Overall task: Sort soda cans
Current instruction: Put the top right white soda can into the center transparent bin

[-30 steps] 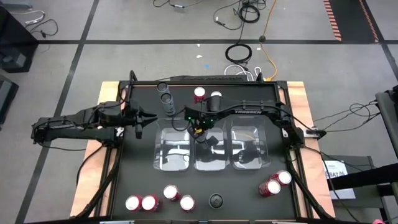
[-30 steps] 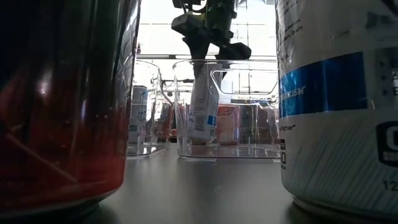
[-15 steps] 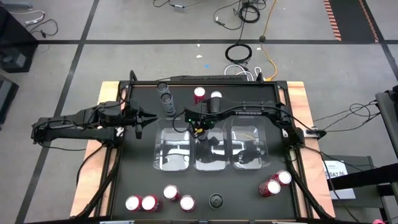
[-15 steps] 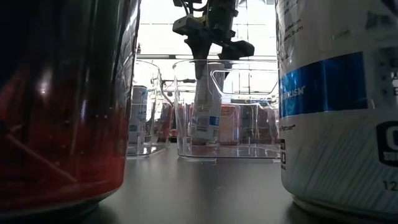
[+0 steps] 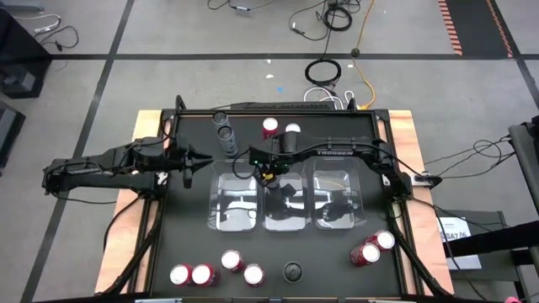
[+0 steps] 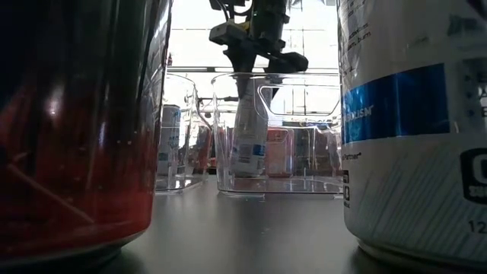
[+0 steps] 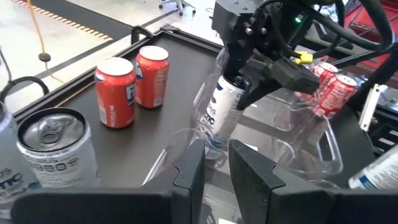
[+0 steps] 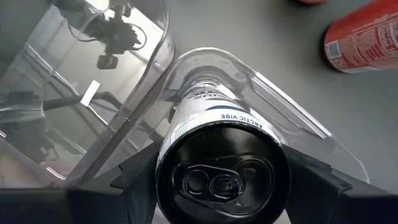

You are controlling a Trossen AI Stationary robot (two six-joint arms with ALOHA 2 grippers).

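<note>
Your right gripper point(image 7: 249, 84) clamps a white-and-blue can point(image 7: 221, 112) by its dark top, standing it inside the middle clear bin point(image 5: 282, 220), while your left gripper point(image 5: 187, 167) waits nearly closed and empty just beside the bins. Sorting looks barely begun: red cans point(image 5: 202, 274) with shiny tops and a dark can point(image 5: 292, 271) stand loose on the matte black table point(image 5: 328, 265).

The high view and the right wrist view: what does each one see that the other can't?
Only the high view shows the left end effector waiting at the table's left and red cans along the near edge. Only the right wrist view shows the pull-tab top of the white-and-blue can. Both show the clear plastic middle bin.
</note>
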